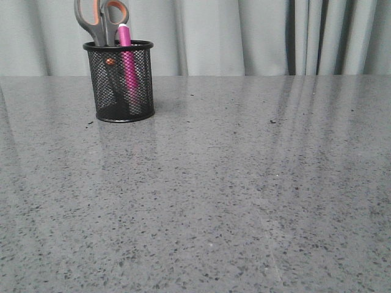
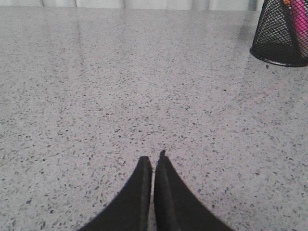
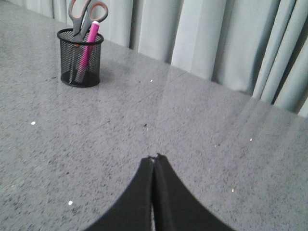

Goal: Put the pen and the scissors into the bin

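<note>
Bin [image 1: 120, 85] sits upright on the grey speckled table [image 1: 244, 195], far left in the front view, close to the grey curtain [image 1: 244, 36] at the back edge. Both items are inside it: scissors [image 1: 99, 21] stand blades down, handles up and well clear of the rim, long axis near vertical with a slight lean; the orange pivot screw shows through the mesh. Pen [image 1: 127, 64] stands beside them on the right in the front view, also near vertical, top end poking just above the rim, lower end down at the base. Right wrist view shows the pen leaning a bit, top tilted toward the right-hand scissors handle. Left gripper [image 2: 154, 161] has fingers pressed together with nothing between them, low over bare table, bin well apart from it. Right gripper [image 3: 154, 161] likewise has fingers together and empty, higher over the table, well away from the bin
</note>
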Action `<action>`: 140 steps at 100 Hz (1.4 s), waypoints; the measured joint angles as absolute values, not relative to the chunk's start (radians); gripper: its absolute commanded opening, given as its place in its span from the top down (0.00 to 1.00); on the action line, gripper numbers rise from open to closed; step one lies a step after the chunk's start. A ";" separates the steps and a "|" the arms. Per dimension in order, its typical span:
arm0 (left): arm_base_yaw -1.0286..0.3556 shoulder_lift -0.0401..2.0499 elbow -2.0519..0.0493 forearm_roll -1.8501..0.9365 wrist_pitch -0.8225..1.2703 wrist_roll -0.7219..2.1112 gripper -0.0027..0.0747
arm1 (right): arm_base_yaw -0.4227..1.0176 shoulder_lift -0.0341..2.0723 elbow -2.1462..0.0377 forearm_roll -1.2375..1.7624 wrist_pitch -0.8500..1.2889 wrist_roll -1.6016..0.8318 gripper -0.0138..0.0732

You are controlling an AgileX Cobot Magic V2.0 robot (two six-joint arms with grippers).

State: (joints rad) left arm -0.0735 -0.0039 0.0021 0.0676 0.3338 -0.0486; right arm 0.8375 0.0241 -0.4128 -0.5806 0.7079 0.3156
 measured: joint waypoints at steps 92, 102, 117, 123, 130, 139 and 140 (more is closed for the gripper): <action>-0.073 -0.004 0.002 0.068 0.334 -0.047 0.99 | 0.081 -0.010 0.010 -0.007 0.327 -0.039 0.92; -0.073 -0.004 0.002 0.068 0.334 -0.047 0.99 | 0.081 -0.010 0.010 0.000 0.329 -0.049 0.92; -0.073 -0.004 0.002 0.068 0.334 -0.047 0.99 | 0.077 -0.010 0.010 0.000 0.329 -0.049 0.92; -0.073 -0.004 0.002 0.068 0.334 -0.047 0.99 | 0.077 -0.010 0.010 0.000 0.329 -0.053 0.92; -0.073 -0.004 0.002 0.068 0.334 -0.047 0.99 | 0.077 -0.010 0.010 0.000 0.329 -0.053 0.92; -0.073 -0.004 0.002 0.068 0.334 -0.047 0.99 | 0.077 -0.010 0.010 0.000 0.329 -0.053 0.92; -0.073 -0.004 0.002 0.068 0.334 -0.047 0.99 | 0.077 -0.010 0.010 0.000 0.329 -0.053 0.92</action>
State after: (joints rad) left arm -0.0735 -0.0039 0.0021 0.0676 0.3338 -0.0472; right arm 0.0765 -0.0103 0.0100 0.0000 0.3288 -0.0530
